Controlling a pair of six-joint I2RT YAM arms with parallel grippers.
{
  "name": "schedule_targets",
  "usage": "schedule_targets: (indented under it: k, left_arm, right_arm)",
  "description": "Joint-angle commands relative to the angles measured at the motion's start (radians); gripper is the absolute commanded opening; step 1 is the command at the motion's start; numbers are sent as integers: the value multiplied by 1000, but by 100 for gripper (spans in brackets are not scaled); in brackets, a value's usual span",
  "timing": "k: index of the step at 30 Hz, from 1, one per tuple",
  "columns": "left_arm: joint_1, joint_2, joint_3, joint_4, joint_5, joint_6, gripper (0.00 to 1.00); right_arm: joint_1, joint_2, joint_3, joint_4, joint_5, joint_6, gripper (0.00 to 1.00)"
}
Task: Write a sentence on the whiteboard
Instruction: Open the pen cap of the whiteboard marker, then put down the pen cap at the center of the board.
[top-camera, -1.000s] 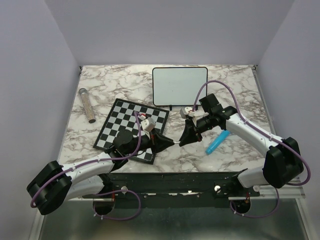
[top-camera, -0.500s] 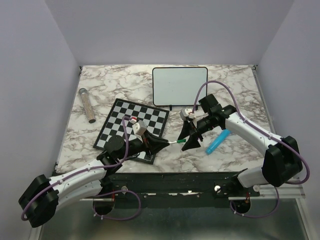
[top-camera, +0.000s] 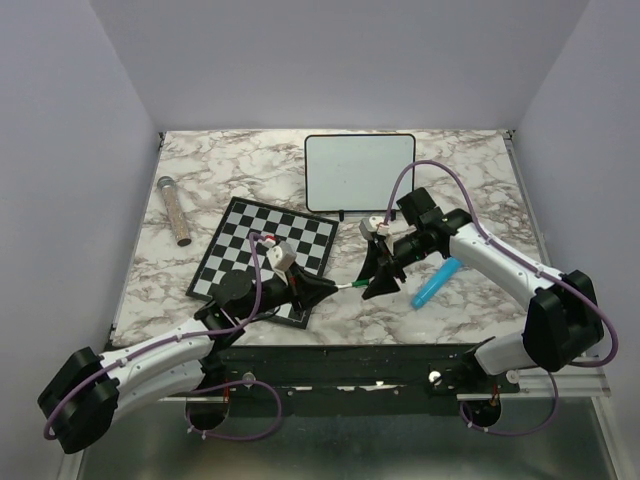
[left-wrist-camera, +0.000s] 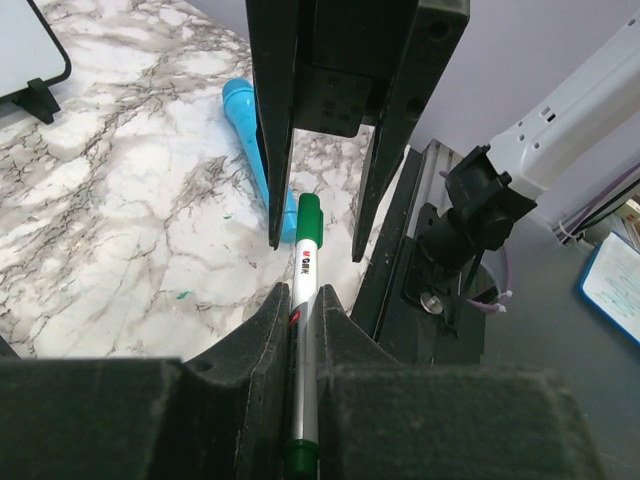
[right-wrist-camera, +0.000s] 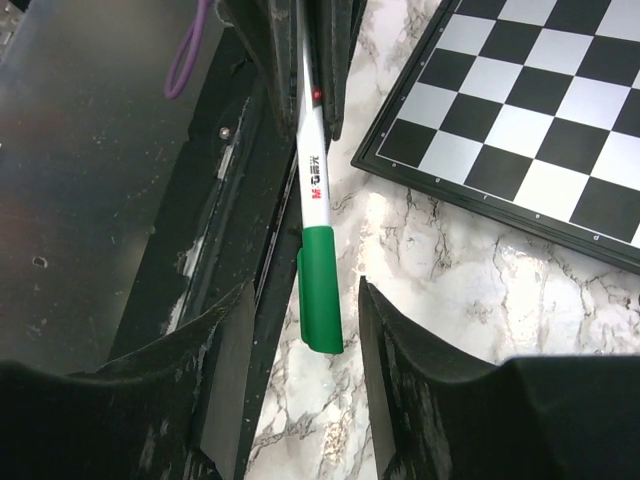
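The whiteboard (top-camera: 360, 170) stands blank at the back middle; no lettering shows on it. My left gripper (top-camera: 322, 288) is shut on a white marker (left-wrist-camera: 303, 300) and holds it out to the right above the table. Its green cap (right-wrist-camera: 320, 288) points into my right gripper (top-camera: 376, 283), which is open with a finger on each side of the cap, not touching it. In the left wrist view the right fingers (left-wrist-camera: 278, 120) straddle the cap end (left-wrist-camera: 309, 217).
A checkered chessboard (top-camera: 265, 255) lies left of middle under my left arm. A blue tube (top-camera: 436, 283) lies on the marble right of my right gripper. A cork-filled tube (top-camera: 174, 210) lies at far left. The black front rail (top-camera: 350, 360) runs below.
My left arm pulled back toward the near left, drawing the marker out so its barrel and cap show. My right gripper opened and now brackets the cap.
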Motion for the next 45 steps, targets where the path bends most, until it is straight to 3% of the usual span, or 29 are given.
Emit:
schedule_targets:
  k: [1, 7, 8, 9, 16, 23, 26, 27, 30, 34, 45]
  left_arm:
    - [-3, 14, 3, 26, 8, 7, 0]
    - [-3, 34, 1, 51, 15, -1, 0]
    - [-3, 34, 3, 54, 17, 2, 0]
    - [-3, 33, 1, 57, 20, 2, 0]
    - [-8, -137, -18, -69, -63, 87, 0]
    - [-9, -202, 23, -174, -127, 134, 0]
    - [-9, -210, 37, -220, -187, 136, 0]
    - [-8, -220, 40, -257, -216, 134, 0]
    - [-8, -256, 43, -325, -362, 92, 0]
    - [-3, -305, 8, -352, -497, 18, 0]
    - [-2, -407, -63, -391, -560, -65, 0]
  right_arm:
    - [-4, 20, 30, -19, -47, 3, 49]
    - [-4, 46, 47, -51, -57, -14, 30]
    - [-2, 51, 50, -56, -61, -19, 24]
    - [-2, 52, 51, -66, -64, -22, 1]
    - [-36, 74, 91, -235, 2, -241, 1]
    - [-200, 97, 88, -367, 39, -413, 1]
    - [-235, 55, 33, -234, 140, -266, 1]
    - [-245, 46, 12, -94, 184, -205, 1]
    - [-251, 57, -56, 124, 428, -2, 7]
    - [-254, 150, -33, 164, 629, 92, 8]
    - [-274, 238, -19, 161, 734, 130, 22]
